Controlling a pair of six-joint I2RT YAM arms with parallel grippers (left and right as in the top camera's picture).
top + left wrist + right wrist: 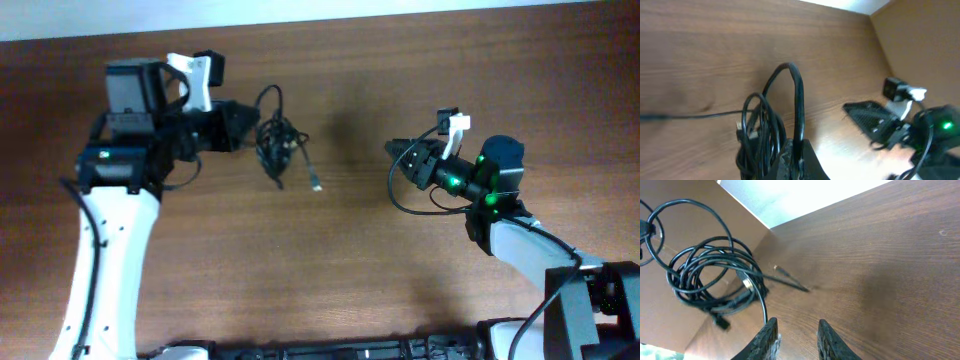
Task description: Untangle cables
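The cables (275, 140) are thin black cords knotted into one small bundle hanging in the air from my left gripper, with one plug end trailing to the right (315, 183). My left gripper (250, 125) is shut on a cord of the bundle; in the left wrist view the jaws (799, 152) pinch a tall black loop (795, 95), with the other coils (757, 132) hanging beside them. My right gripper (400, 155) is open and empty, well to the right of the bundle. In the right wrist view its fingers (796, 332) point at the coils (710, 277), with nothing between them.
The wooden table (350, 260) runs under both arms. A thicker black wire (405, 205) loops off the right arm. A pale wall edge (400, 10) runs along the back.
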